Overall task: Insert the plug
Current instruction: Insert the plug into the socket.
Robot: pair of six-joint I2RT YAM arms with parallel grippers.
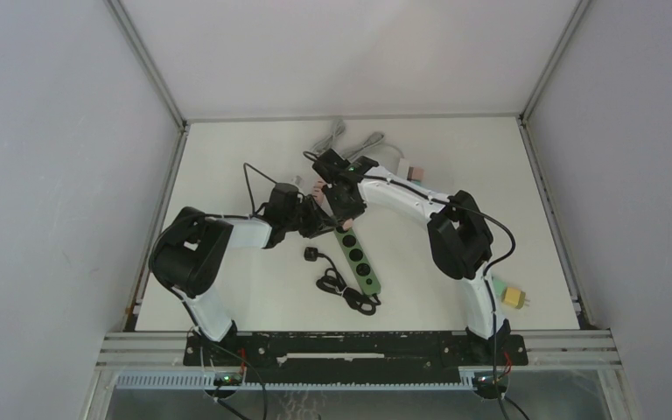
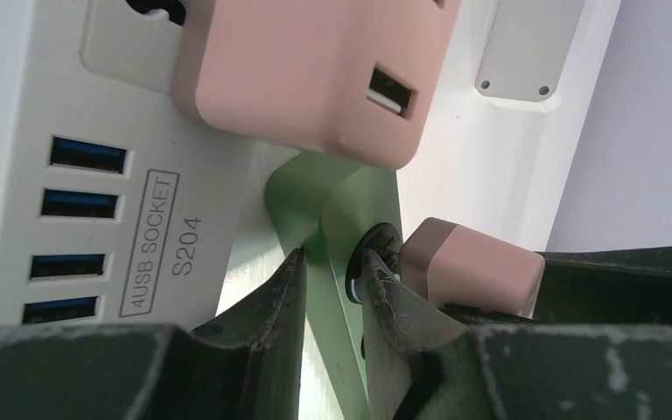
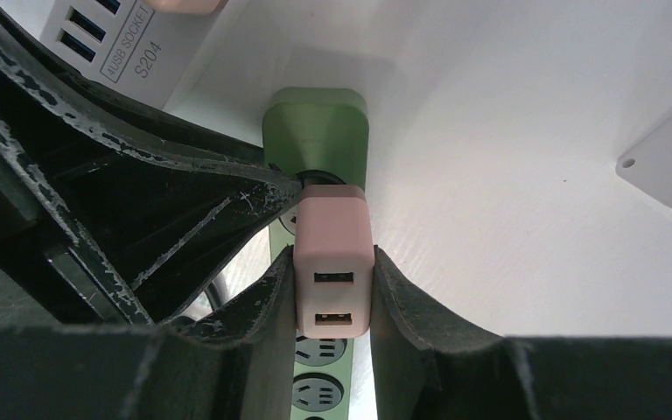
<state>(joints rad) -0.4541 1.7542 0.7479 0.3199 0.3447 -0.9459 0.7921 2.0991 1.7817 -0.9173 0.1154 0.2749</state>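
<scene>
We see right end effector [image 3: 328,255] clamping pink plug [image 3: 332,302], left end effector [image 2: 332,262] closing beside green power strip [image 2: 302,188], prongs hidden from us

Prongs of the pink plug [image 3: 332,276] out of sight against the green power strip [image 3: 315,131]; depth of seating unclear.

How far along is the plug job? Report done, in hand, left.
Done: the pink charger is gripped in the right gripper, and the left gripper is closing beside the green power strip at its end. In hand: the charger is lined up over that end. Left: press it home, as it doesn't look seated, then release.
</scene>
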